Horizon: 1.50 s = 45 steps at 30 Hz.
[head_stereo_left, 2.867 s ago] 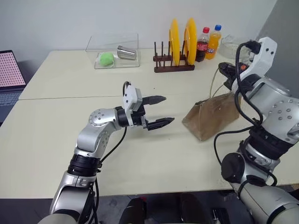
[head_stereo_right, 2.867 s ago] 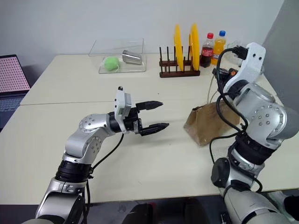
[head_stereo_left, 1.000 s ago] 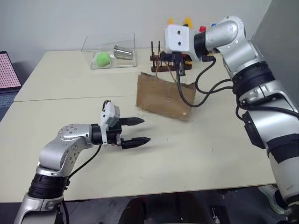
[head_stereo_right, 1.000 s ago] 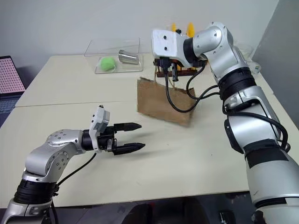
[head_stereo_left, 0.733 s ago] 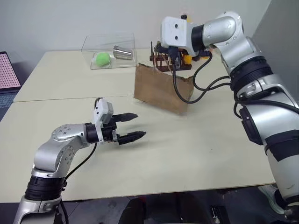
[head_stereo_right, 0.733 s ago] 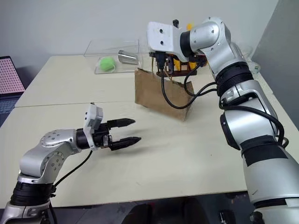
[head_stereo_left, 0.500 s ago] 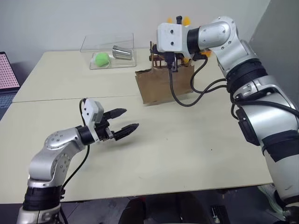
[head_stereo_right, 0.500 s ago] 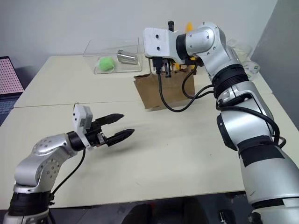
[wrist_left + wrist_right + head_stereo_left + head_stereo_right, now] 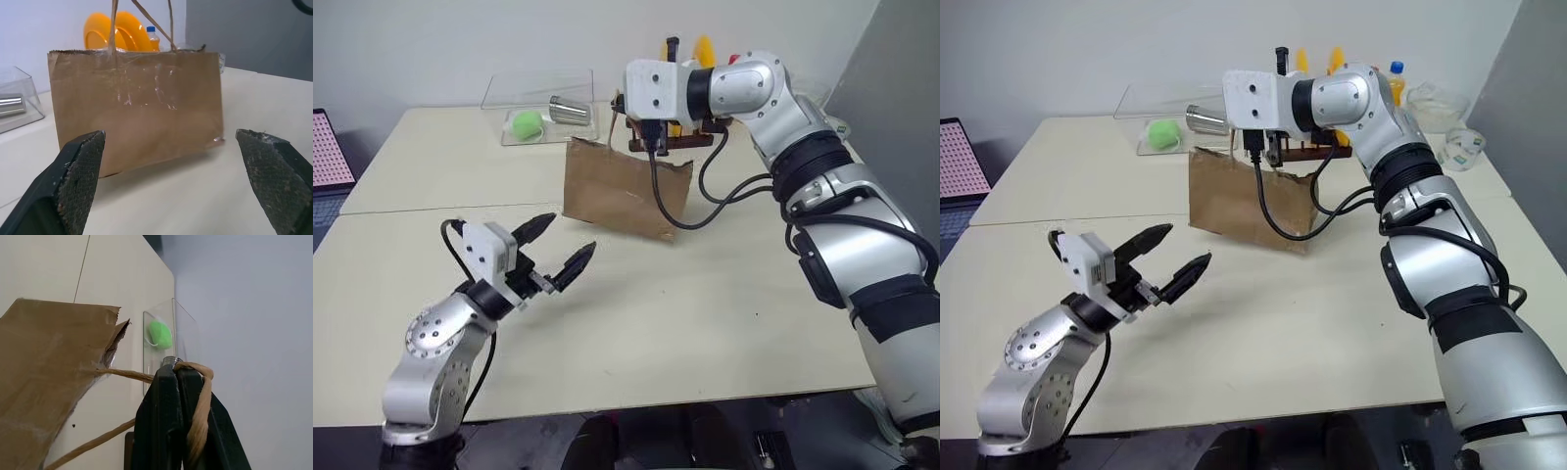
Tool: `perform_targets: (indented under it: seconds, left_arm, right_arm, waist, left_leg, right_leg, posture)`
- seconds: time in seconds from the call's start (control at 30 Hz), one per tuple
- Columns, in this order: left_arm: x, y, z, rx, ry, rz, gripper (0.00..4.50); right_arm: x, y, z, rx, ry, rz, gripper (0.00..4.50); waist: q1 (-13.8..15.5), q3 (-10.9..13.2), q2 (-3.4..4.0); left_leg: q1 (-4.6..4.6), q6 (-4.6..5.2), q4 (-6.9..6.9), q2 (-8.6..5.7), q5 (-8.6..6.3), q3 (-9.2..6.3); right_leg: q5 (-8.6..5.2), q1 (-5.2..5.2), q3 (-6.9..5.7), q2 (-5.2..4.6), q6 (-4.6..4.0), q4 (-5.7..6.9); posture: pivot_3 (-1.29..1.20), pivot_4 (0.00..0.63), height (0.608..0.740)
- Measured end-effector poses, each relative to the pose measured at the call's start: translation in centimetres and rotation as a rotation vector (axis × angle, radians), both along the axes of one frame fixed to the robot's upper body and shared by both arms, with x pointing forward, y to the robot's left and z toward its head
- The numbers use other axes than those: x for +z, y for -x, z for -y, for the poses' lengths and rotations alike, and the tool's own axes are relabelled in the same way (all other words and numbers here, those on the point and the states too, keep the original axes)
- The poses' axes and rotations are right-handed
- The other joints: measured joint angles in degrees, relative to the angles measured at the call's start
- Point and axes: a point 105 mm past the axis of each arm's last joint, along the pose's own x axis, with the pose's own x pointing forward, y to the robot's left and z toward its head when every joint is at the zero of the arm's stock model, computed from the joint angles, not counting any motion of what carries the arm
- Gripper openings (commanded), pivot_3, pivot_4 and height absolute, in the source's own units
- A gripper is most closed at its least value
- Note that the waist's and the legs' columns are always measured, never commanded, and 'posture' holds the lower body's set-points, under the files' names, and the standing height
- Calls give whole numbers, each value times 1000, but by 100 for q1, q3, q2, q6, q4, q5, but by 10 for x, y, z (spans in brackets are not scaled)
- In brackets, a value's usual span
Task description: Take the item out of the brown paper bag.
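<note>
- Desk [image 9: 724,313]: cream surface carrying the work; a plate rack, bottles and a clear box stand at its far side.
- Brown paper bag [image 9: 622,191]: hangs upright by its pale loop handle [image 9: 122,374], base at or just above the desk, mouth upward.
- Right pincer [image 9: 1268,152]: pressed together, pinching the handle above the bag mouth.
- Left pincer [image 9: 558,250]: spread wide, empty, near the bag and aimed at its broad face.
- Item: not visible; judged to be inside the bag.
- Step in hand: presenting the bag. Next move calls for bringing the left pincer above the mouth and reaching down inside.
</note>
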Motion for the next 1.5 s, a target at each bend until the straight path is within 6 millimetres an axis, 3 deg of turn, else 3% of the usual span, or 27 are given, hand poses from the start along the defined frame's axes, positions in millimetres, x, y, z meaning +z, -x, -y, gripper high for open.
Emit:
perform_targets:
  seconds: [0.13,0.83,1.37,1.5]
  left_arm:
    - [5,9,5,15,4,27,4500]
    - [3,9,11,27,-2,20,4500]
    - [4,9,18,-8,-23,34,4500]
    - [3,9,18,-8,-28,35,4500]
  right_arm:
    - [-3,1,-6,11,-4,6,10]
    - [-32,0,-15,44,117,134,10]
    - [-38,7,-21,106,175,236,10]
    - [-39,8,-24,112,172,249,870]
  waist:
    - [3,0,0]
    - [0,0,0]
    - [-1,0,0]
    - [-2,0,0]
  left_leg:
    - [1,0,3,-1,0,1]
    - [2,0,2,0,0,3]
    - [3,-1,3,1,1,4]
    - [4,-1,3,1,1,4]
  right_leg:
    - [0,1,0,0,0,7]
    - [0,1,0,2,0,7]
    - [0,1,1,3,0,8]
    - [0,1,2,3,0,9]
  posture:
    - [0,150,740]
    - [0,150,740]
    - [0,150,740]
    - [0,150,740]
